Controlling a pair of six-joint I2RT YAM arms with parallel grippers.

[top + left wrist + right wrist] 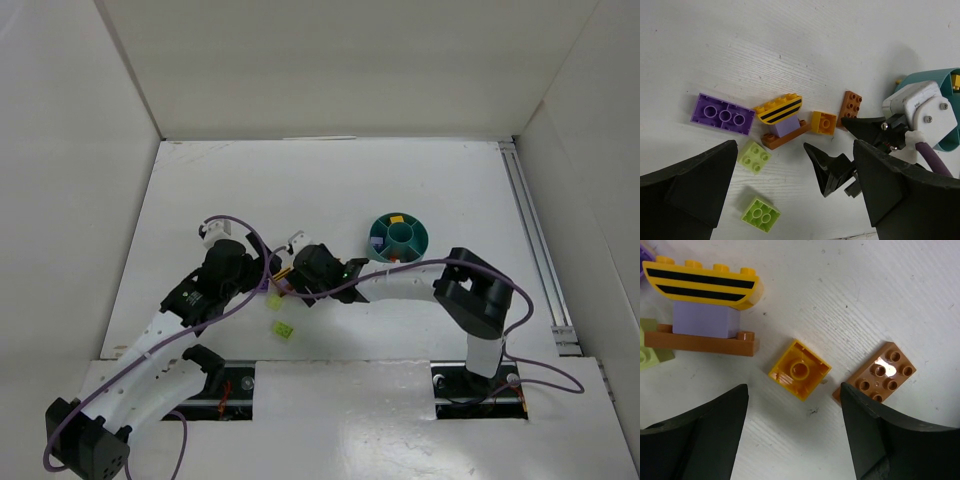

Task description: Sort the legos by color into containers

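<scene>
An orange lego (pixel 800 369) lies upside down on the table, just ahead of my open right gripper (pixel 794 400), which holds nothing. A brown studded plate (pixel 880 372) lies beside its right finger. To the left is a stack of a yellow striped piece (pixel 702 282) on a lilac brick (pixel 705 320) on a brown plate (pixel 705 342). My left gripper (pixel 794 165) hangs open above the pile, with a purple plate (pixel 722 114) and two lime bricks (pixel 754 156) (pixel 760 214) below it. The teal bowl (pixel 378 226) sits to the right with a few bricks in its compartments.
White walls enclose the table on three sides. A metal rail (pixel 535 240) runs along the right edge. Purple cables (pixel 250 235) loop over both arms. The two grippers (pixel 262 272) (pixel 283 283) are close together over the pile.
</scene>
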